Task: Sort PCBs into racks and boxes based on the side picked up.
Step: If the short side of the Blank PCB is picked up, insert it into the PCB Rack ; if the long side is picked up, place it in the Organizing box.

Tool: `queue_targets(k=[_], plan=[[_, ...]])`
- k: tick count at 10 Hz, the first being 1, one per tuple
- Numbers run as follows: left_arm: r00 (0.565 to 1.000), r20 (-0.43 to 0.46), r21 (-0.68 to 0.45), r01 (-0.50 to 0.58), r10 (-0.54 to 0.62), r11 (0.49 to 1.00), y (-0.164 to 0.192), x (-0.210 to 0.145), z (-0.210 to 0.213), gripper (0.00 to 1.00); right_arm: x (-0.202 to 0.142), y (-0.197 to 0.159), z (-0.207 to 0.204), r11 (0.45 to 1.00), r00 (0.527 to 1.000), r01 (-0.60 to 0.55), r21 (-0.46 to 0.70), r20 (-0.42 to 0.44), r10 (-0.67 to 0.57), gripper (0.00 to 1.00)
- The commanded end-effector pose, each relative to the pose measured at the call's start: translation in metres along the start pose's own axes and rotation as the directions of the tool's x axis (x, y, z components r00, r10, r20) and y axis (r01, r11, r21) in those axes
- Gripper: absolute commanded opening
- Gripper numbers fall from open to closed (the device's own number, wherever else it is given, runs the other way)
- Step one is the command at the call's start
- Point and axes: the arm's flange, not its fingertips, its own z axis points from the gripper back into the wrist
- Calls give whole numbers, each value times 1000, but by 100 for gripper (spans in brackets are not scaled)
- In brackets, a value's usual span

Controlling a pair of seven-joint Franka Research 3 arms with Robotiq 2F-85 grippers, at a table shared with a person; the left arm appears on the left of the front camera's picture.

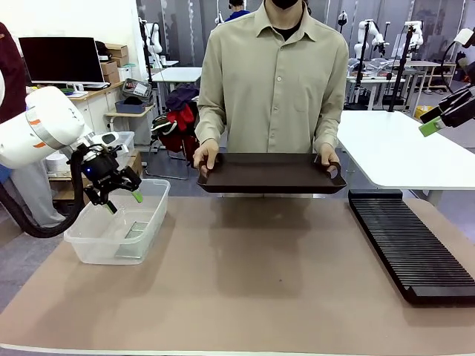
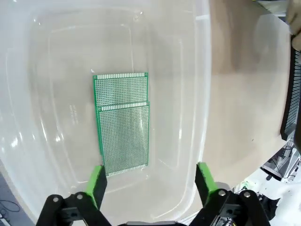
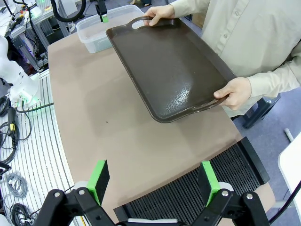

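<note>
Two green PCBs lie flat on the floor of the clear box, one overlapping the end of the other. My left gripper hangs open right above them, with nothing between its green pads. From the front, that gripper hovers over the box at the table's left. The long black rack lies along the right side with its slots bare. Above the rack, my right gripper stands open and holds nothing; the front view has it raised high at the far right.
A person at the far side holds a bare dark brown tray by both handles just above the table's far edge; it also shows tilted in the right wrist view. The brown table mat stretches between box and rack.
</note>
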Motion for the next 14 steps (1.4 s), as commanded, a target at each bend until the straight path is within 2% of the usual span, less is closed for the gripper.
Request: queue_targets(k=[1, 3, 6, 8, 9, 10, 14], plan=[[996, 42, 39, 75, -77, 996, -14, -2, 17, 100, 0, 0, -1, 1000, 1000, -10, 19, 17, 10, 100], [965, 149, 73, 206, -215, 976, -30, -4, 42, 100, 0, 0, -1, 1000, 1000, -10, 19, 17, 10, 100], [930, 254, 126, 240, -265, 963, -43, -6, 58, 100, 0, 0, -1, 1000, 1000, -10, 19, 17, 10, 100], [884, 335, 168, 284, -325, 944, -54, -9, 71, 100, 0, 0, -1, 1000, 1000, -10, 19, 17, 10, 100], [875, 353, 175, 286, -331, 942, -57, -10, 73, 100, 0, 0, -1, 1000, 1000, -10, 19, 17, 10, 100], [915, 285, 157, 248, -284, 956, -53, 2, 78, 100, 0, 0, -1, 1000, 1000, -10, 19, 17, 10, 100], [915, 285, 157, 248, -284, 956, -53, 2, 78, 100, 0, 0, -1, 1000, 1000, -10, 19, 17, 10, 100]])
